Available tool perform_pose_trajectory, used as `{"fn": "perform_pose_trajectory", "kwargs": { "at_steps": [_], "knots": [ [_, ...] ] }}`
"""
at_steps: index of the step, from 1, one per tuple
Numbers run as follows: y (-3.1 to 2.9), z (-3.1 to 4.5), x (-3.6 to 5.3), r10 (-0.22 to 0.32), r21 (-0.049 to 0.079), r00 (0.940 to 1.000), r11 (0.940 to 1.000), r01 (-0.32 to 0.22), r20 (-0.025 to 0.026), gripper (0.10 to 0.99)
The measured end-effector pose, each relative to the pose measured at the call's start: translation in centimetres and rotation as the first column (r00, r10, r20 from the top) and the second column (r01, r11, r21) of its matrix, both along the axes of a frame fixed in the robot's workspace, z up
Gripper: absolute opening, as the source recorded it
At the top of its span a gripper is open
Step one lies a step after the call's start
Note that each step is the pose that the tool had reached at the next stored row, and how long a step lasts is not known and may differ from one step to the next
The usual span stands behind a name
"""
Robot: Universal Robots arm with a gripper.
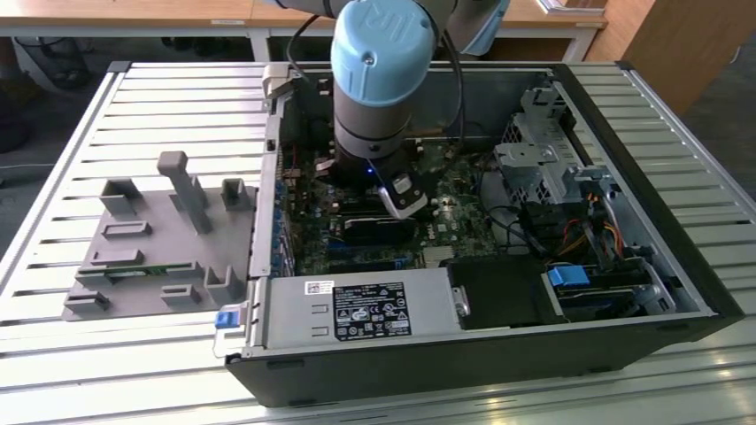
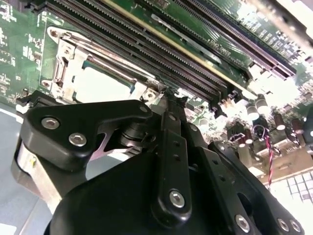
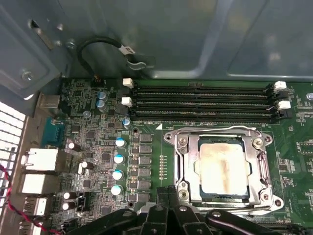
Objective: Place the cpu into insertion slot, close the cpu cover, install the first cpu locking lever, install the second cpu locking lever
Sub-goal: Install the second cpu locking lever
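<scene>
The cpu [image 3: 221,166] is already sitting in the insertion slot [image 3: 205,195], framed by the cpu cover [image 3: 222,134]; the pincer [image 3: 168,193] is hovering just beside the socket's edge, its jaws pressed together and gripping nothing
</scene>
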State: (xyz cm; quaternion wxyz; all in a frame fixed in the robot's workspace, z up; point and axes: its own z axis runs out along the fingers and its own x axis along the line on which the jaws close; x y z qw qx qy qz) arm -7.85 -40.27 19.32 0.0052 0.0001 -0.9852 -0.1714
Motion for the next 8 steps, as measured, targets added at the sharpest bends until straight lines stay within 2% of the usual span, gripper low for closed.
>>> {"fn": "perform_pose_trajectory", "kwargs": {
  "at_steps": [8],
  "knots": [
    [0.0, 0.84, -0.01, 0.0, 0.0, 1.0, 1.0, 0.0, -0.0001, 0.106]
  ]
}}
